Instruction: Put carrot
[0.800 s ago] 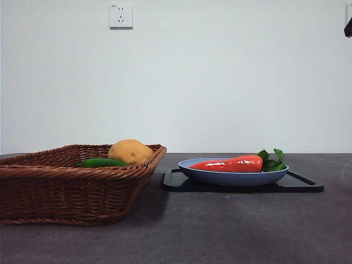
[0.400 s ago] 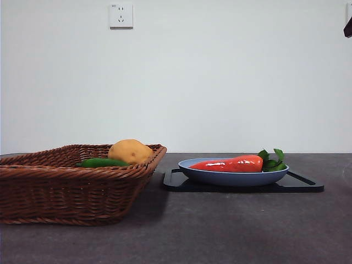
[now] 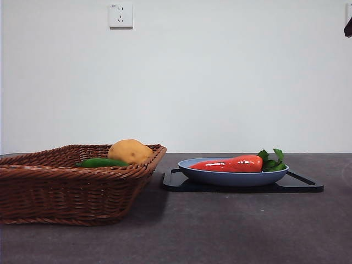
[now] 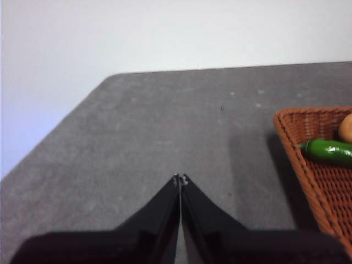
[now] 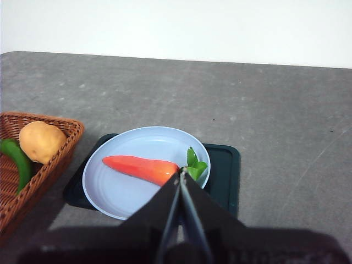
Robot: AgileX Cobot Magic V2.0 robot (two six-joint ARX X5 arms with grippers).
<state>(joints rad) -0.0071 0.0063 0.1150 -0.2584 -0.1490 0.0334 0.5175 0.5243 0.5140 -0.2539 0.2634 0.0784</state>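
The glossy red-orange carrot [image 3: 231, 164] with a green leafy top lies on the blue plate [image 3: 231, 177]; it also shows in the right wrist view [image 5: 140, 168] on the plate [image 5: 118, 192]. My right gripper [image 5: 181, 172] is shut and empty, held above the table, short of the plate on my side. My left gripper [image 4: 180, 178] is shut and empty over bare table beside the wicker basket [image 4: 308, 165]. One arm shows only as a black tip [image 3: 348, 27] at the top right corner of the front view.
The blue plate stands on a black tray [image 3: 300, 186]. The brown wicker basket [image 3: 66, 187] on the left holds a tan potato [image 3: 130, 151] and a slim green vegetable [image 3: 102, 163]. A wall socket [image 3: 121, 15] is on the white wall.
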